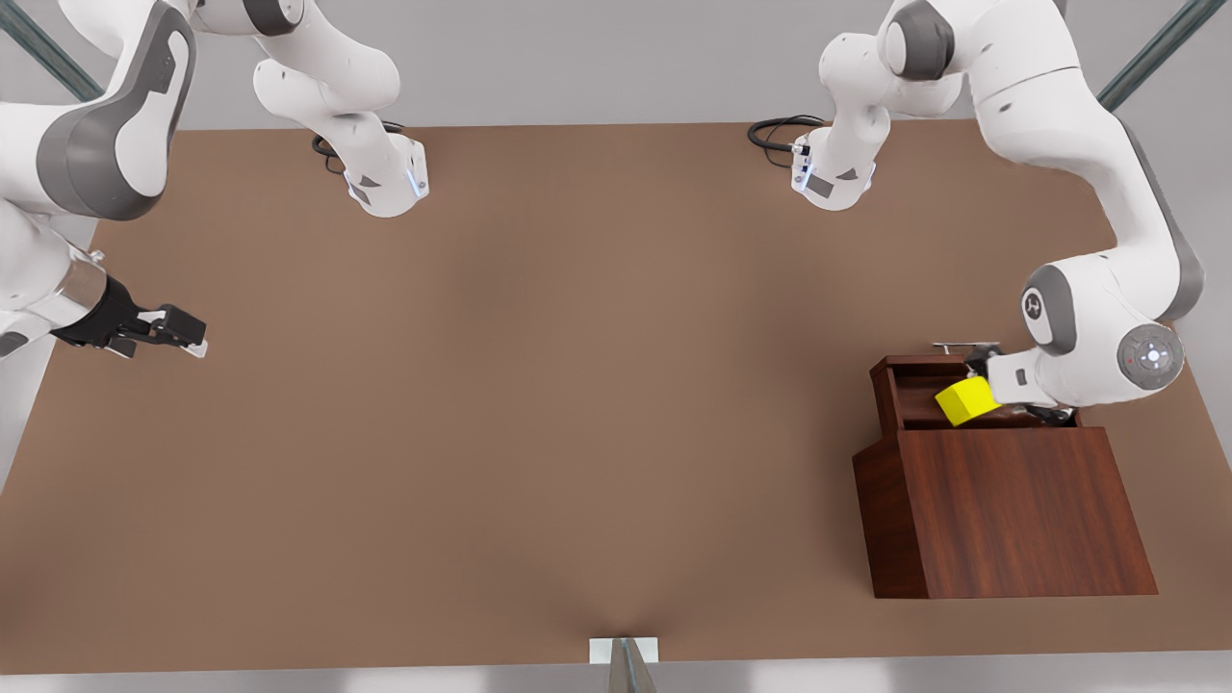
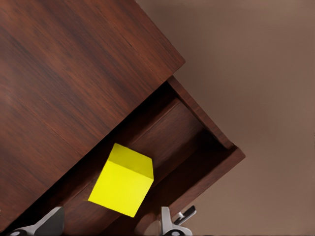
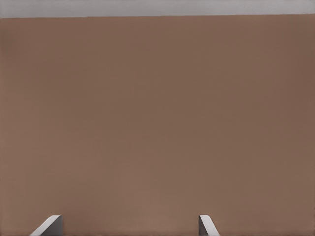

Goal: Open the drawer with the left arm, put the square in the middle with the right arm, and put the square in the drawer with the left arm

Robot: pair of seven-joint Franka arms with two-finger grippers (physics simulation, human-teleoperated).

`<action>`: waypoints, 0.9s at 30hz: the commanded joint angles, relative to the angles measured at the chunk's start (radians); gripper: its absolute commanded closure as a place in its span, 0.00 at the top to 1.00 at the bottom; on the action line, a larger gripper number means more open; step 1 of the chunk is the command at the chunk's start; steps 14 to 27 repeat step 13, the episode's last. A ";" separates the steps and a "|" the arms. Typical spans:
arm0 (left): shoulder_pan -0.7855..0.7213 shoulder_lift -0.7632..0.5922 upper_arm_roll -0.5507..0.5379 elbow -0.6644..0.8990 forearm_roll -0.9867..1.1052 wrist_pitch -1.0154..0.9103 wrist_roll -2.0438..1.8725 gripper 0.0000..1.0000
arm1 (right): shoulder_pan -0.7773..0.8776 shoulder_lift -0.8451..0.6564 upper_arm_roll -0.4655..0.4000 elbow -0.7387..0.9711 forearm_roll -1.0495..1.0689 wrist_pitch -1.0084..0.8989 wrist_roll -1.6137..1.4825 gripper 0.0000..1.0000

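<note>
I see a plain matte brown surface (image 1: 539, 385) filling most of the frame, with the reddish-brown wooden cabinet (image 1: 1001, 510) standing on it at lower right and both white arm bases (image 1: 385, 183) mounted along its upper edge.

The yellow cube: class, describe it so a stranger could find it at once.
Find the dark wooden cabinet at the front view's right. Its drawer is pulled open, under the left gripper. The yellow cube sits over that drawer, the one bright thing among brown wood.
</note>
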 commanded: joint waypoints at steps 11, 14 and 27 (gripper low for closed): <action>0.365 -0.208 -0.688 0.105 0.133 0.022 -0.964 1.00 | 0.001 0.002 0.000 0.000 -0.001 0.000 -0.001 1.00; 0.365 -0.218 -0.689 0.090 0.135 0.024 -0.959 1.00 | 0.001 0.002 0.000 0.000 -0.001 0.000 0.001 1.00; 0.365 -0.218 -0.689 0.090 0.135 0.024 -0.959 1.00 | 0.001 0.002 0.000 0.000 -0.001 0.000 0.001 1.00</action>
